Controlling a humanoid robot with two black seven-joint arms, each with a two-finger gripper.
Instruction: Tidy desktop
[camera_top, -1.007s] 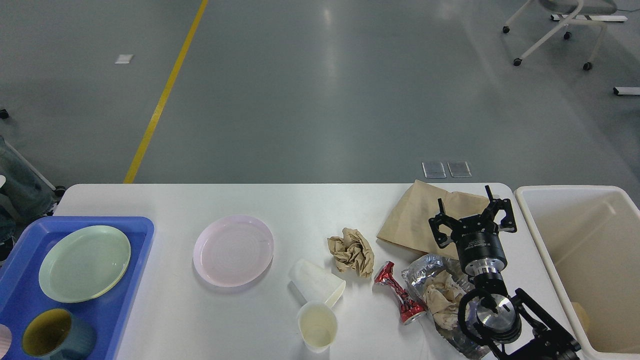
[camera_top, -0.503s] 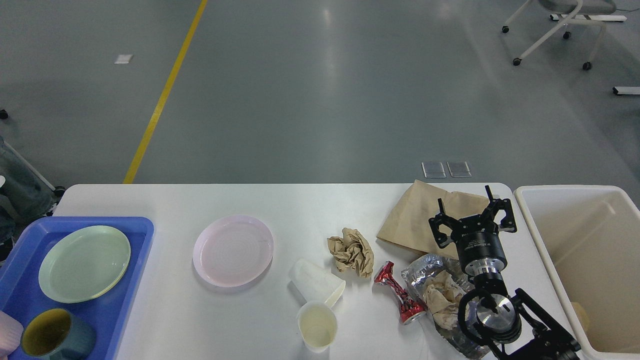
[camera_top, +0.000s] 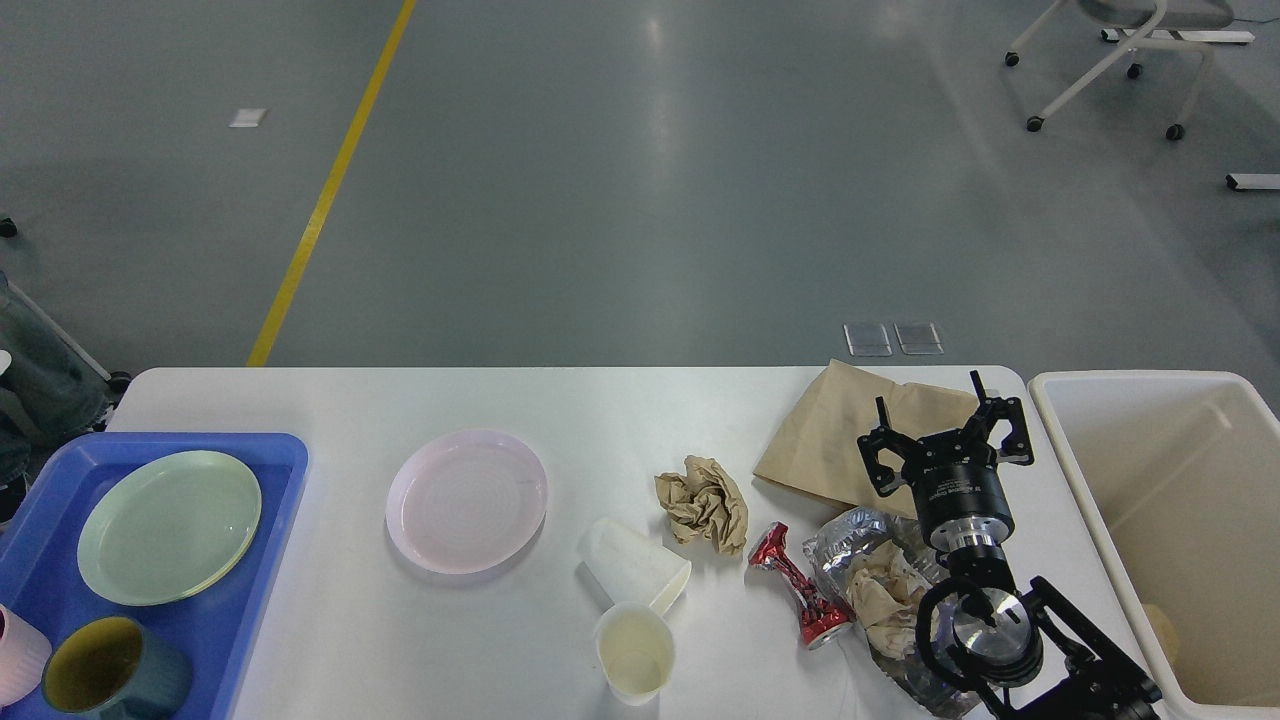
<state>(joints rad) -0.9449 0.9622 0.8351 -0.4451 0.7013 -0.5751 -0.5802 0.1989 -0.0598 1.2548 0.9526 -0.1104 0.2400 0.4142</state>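
The white desktop holds a pink plate, a crumpled brown paper ball, a paper cup lying on its side, an upright paper cup, a crushed red can, a silver wrapper stuffed with paper and a flat brown paper bag. My right gripper is open and empty, standing over the bag's near edge, just beyond the wrapper. My left gripper is out of view.
A blue tray at the left holds a green plate and a dark mug. A pink cup shows at the tray's left edge. A cream bin stands at the right of the desktop.
The pink cup has come further into view at the lower left, over the tray. My right arm has not moved.
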